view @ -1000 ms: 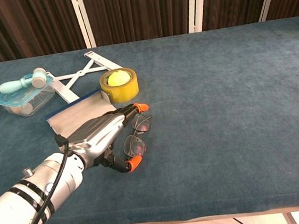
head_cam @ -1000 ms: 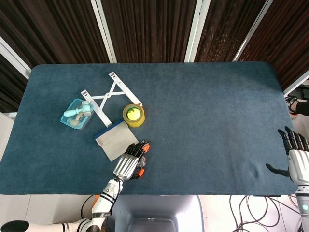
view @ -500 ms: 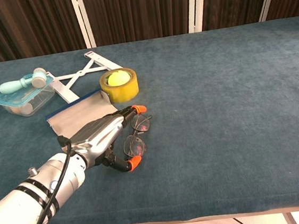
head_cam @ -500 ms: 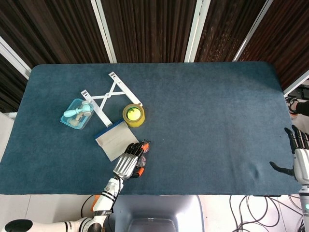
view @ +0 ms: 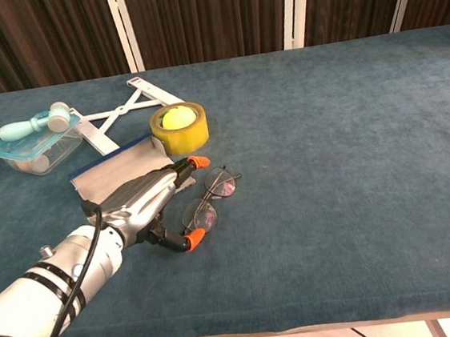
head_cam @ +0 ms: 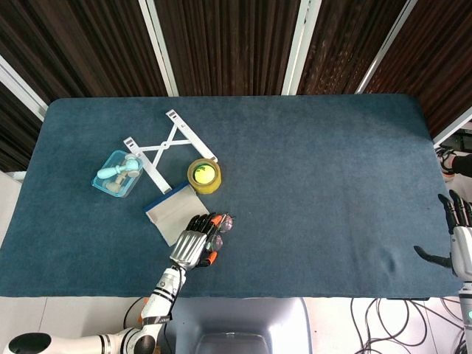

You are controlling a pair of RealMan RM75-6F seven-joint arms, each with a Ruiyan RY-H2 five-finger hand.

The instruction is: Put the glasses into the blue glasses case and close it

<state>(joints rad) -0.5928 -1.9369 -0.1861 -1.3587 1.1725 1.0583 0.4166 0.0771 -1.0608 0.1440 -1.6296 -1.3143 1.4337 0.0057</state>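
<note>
Thin-framed glasses [view: 209, 198] lie on the blue cloth near the table's front edge, also seen in the head view [head_cam: 222, 227]. My left hand [view: 143, 206] [head_cam: 192, 248] rests just left of them, its orange-tipped fingers [view: 195, 163] and thumb spread on either side of the near lens without gripping it. The blue glasses case [view: 115, 171] [head_cam: 172, 212] lies open behind the hand, showing its grey lining. My right hand [head_cam: 459, 240] hangs off the table's right edge with its fingers apart, holding nothing.
A yellow tape roll [view: 179, 126] with a green ball inside stands just behind the case. A white folding stand [view: 121, 113] and a clear box [view: 34, 146] with a teal toy hammer on it sit at the back left.
My left hand has drawn back to the left, uncovering the glasses, which have shifted slightly right. My right hand has slid further towards the right edge of view.
</note>
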